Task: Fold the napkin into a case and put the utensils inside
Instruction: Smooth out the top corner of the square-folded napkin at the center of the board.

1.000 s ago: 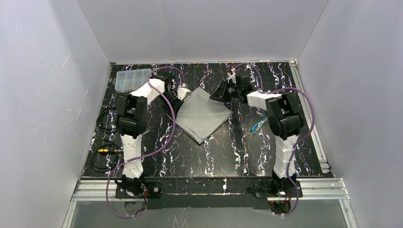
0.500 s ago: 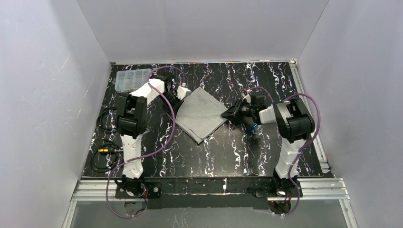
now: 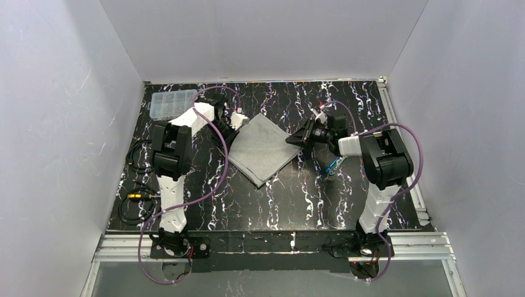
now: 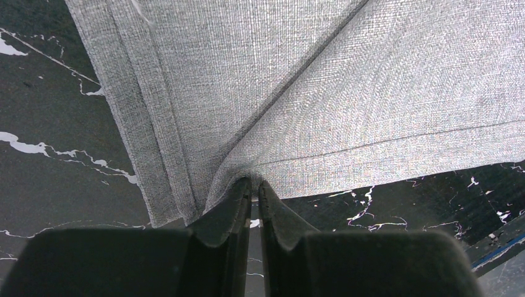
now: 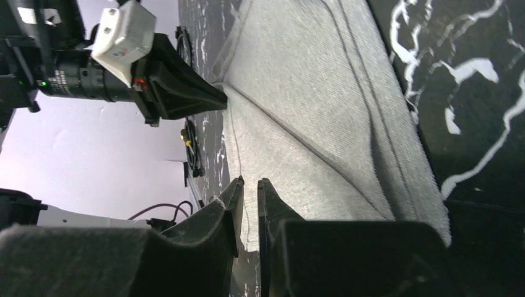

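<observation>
Top view: a clear compartment box (image 3: 172,104) sits at the far left corner of the black marbled table (image 3: 285,204); what its cells hold is too small to make out. The napkin (image 3: 263,151) lies folded near the middle of the table, turned like a diamond. The left gripper (image 3: 238,128) is at its left corner and the right gripper (image 3: 291,141) at its right corner. The utensils (image 3: 335,164), a blue piece among them, lie on the table to the right of the napkin, apart from it and partly hidden under the right forearm. Black cable coils (image 3: 137,154) lie along the left edge, and a purple cable (image 3: 226,162) loops down beside the left arm.

Left wrist view: the left gripper's fingers are pressed almost together on the napkin (image 4: 309,93), pinching a fold that puckers into the tips. Beside them the cloth's edge shows several stacked layers on the table.

Right wrist view: the right gripper (image 5: 249,184) has its fingers close together with a thin slit between them, at the near edge of the napkin (image 5: 309,111). Whether any cloth is caught between them cannot be told. Across the cloth, the left gripper (image 5: 221,99) meets the far corner.
</observation>
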Controlling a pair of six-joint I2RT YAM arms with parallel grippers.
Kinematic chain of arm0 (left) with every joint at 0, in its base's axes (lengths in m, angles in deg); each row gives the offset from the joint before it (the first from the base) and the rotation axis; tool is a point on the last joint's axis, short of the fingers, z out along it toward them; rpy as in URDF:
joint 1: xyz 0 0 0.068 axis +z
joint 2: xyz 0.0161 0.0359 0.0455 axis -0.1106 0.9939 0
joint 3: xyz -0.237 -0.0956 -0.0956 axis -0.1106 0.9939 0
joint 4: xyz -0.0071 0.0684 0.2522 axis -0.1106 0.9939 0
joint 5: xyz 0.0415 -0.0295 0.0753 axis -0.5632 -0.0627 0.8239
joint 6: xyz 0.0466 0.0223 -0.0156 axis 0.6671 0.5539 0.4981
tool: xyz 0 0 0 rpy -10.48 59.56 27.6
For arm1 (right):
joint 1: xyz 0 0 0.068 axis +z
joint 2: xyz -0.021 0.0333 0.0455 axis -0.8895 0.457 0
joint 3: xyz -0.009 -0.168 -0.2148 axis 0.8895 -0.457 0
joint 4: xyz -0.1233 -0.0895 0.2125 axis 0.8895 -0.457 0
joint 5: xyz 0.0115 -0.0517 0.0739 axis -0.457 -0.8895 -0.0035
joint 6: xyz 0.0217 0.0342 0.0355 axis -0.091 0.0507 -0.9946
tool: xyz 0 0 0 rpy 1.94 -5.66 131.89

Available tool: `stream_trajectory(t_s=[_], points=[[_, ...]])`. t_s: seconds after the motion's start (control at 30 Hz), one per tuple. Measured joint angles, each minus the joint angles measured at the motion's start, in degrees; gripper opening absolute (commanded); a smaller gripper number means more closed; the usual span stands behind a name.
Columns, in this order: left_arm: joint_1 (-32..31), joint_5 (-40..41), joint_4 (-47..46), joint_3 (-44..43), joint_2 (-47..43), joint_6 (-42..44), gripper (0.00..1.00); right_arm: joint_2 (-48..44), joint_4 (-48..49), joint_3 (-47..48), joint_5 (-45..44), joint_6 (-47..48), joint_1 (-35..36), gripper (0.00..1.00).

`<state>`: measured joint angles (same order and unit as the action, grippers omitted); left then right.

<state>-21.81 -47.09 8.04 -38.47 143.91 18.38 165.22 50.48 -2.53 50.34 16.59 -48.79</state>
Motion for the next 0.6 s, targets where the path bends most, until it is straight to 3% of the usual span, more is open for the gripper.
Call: stream_trajectory(t_s=[0.6], points=[[0.0, 3.7, -0.8, -1.9, -4.7, -4.4, 0.20, 5.7, 1.6, -2.1, -3.1, 0.9, 0.8, 0.15]])
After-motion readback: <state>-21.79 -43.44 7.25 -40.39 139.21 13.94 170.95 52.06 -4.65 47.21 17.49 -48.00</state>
